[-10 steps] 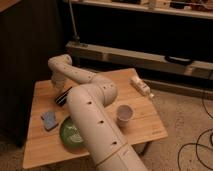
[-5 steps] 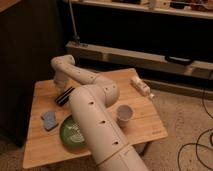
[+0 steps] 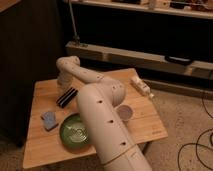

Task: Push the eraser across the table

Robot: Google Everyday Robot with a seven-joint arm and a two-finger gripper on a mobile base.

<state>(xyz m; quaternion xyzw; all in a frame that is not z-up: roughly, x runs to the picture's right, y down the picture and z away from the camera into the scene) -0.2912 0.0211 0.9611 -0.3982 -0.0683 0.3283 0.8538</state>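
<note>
Eraser (image 3: 66,97): lies flat on the left half of the table (image 3: 150,125), beyond the green bowl (image 3: 75,131).
Long axis: diagonal, with the near end pointing left and the far end pointing right.
Gripper (image 3: 64,86): fingers closed, just behind the eraser's far edge. Contact not confirmed.

Pale smooth wooden table (image 3: 146,126), matt black eraser (image 3: 66,97)

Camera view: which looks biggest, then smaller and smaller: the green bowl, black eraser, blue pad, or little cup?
1. green bowl
2. eraser, long but thin
3. blue pad and cup look about alike, so no ranking.
The shut hand hangs beside the eraser, over the table at its far-left part.
</note>
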